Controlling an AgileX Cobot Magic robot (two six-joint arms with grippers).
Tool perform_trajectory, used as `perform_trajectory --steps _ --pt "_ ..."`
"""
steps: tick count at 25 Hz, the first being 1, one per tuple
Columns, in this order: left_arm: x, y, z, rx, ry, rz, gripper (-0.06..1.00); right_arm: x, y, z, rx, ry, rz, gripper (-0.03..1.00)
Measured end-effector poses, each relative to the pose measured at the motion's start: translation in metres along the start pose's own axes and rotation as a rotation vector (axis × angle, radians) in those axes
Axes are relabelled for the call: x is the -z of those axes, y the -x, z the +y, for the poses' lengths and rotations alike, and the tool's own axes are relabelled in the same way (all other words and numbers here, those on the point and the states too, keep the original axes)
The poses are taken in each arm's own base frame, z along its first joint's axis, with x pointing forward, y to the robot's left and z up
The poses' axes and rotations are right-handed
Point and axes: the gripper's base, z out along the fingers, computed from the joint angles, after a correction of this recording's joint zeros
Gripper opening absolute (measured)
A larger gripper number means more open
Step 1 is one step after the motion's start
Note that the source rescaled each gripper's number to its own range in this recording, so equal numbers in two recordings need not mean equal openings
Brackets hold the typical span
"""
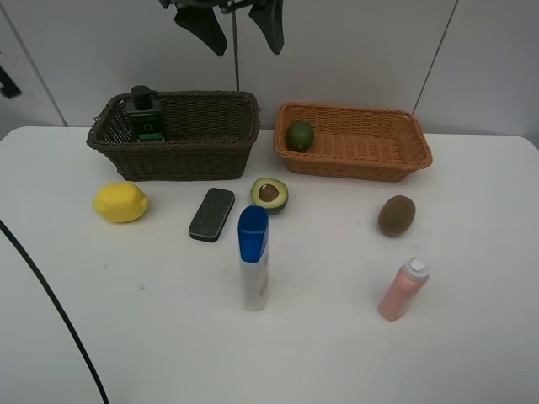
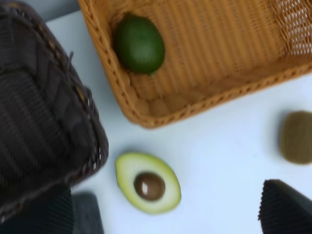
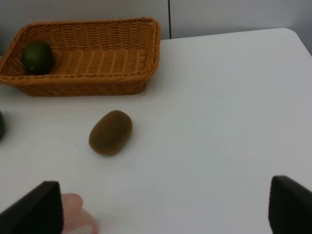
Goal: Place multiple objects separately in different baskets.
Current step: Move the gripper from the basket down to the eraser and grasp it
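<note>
White table [image 1: 337, 362] against a pale panelled wall, with eight small items and two woven baskets near the back edge.

The left gripper [image 2: 165, 204] hangs above the table with its jaws spread wide and nothing held. Directly beneath the gap between these jaws lies the halved avocado [image 2: 148, 182], cut face up with the brown pit showing. Just beyond it is the orange-tan basket [image 1: 354, 164], and the green avocado [image 2: 139, 44] rests in the basket corner nearest these jaws. The dark brown basket [image 1: 185, 158] stands beside it, a gap apart, close to one jaw. The dark green pump bottle [image 1: 145, 114] stands upright at the end of that basket farther from the jaws. The grey-black eraser block [image 1: 211, 214] lies flat on the table, partly hidden behind that same jaw in the wrist view. The yellow lemon [image 1: 120, 202] sits farther out past the eraser. The blue-capped white bottle [image 1: 253, 257] stands upright, cap up, nearer the front of the table than the halved avocado.

The right gripper [image 3: 163, 195] is also wide open and empty-handed. The brown kiwi [image 3: 110, 132] lies on the table ahead of its jaws, between them and the orange-tan basket. The pink bottle [image 3: 78, 214] stands just beside one of these jaws, where only its blurred top shows.
</note>
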Motion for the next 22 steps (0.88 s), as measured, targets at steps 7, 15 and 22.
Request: perform_trajectory --steps 7,15,22 --pt "0.0 -0.083 0.012 0.065 0.068 0.237 1.0 0.0 0.0 0.0 0.0 0.0 0.0 1.0" --pt "-0.082 -0.152 0.032 0.089 0.133 0.384 1.0 0.0 0.0 0.0 0.0 0.0 -0.001 1.0" --pt "-0.131 -0.149 0.042 0.109 0.159 0.261 1.0 0.0 0.0 0.0 0.0 0.0 -0.001 1.0"
